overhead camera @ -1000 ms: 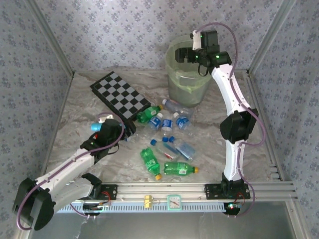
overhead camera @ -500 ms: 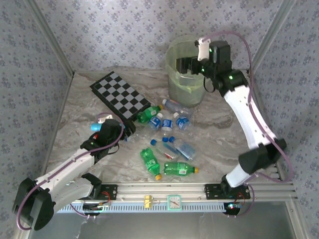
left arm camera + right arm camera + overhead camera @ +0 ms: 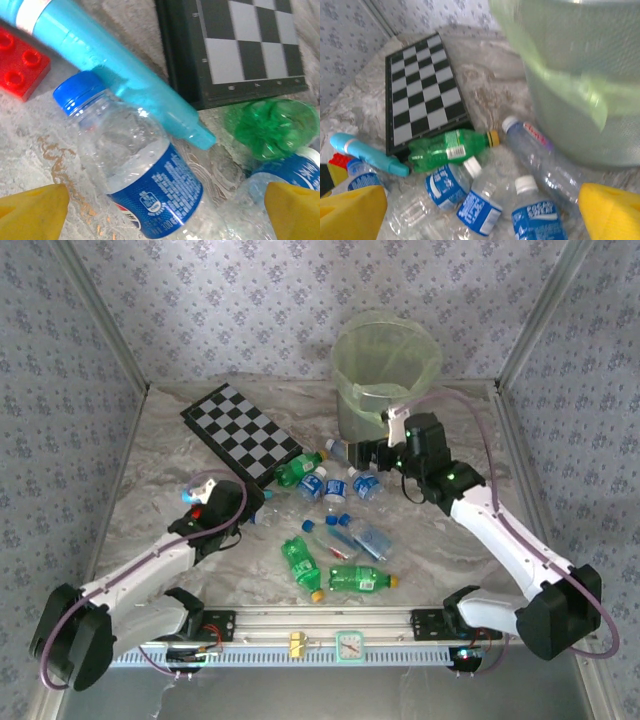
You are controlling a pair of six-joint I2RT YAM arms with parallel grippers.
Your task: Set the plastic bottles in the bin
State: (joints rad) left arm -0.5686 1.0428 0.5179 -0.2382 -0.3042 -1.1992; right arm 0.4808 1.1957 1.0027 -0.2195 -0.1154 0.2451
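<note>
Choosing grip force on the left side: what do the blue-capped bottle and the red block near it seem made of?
The bottle: thin clear plastic, glossy, see-through, with rippled highlights. The red block: probably hard opaque plastic, smooth, with moulded round studs.

Plastic bottles (image 3: 536, 220) strewn beside the bin (image 3: 580, 100)
A green bottle (image 3: 447, 147) lies just beside the checkered board (image 3: 420, 95); clear blue-labelled ones cluster near it, under the right gripper (image 3: 481, 216), its yellow fingertips (image 3: 350, 215) wide apart.

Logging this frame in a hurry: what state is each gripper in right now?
Left gripper: open, empty, fingers either side of a blue-capped bottle.
Right gripper: open, holding nothing.
</note>
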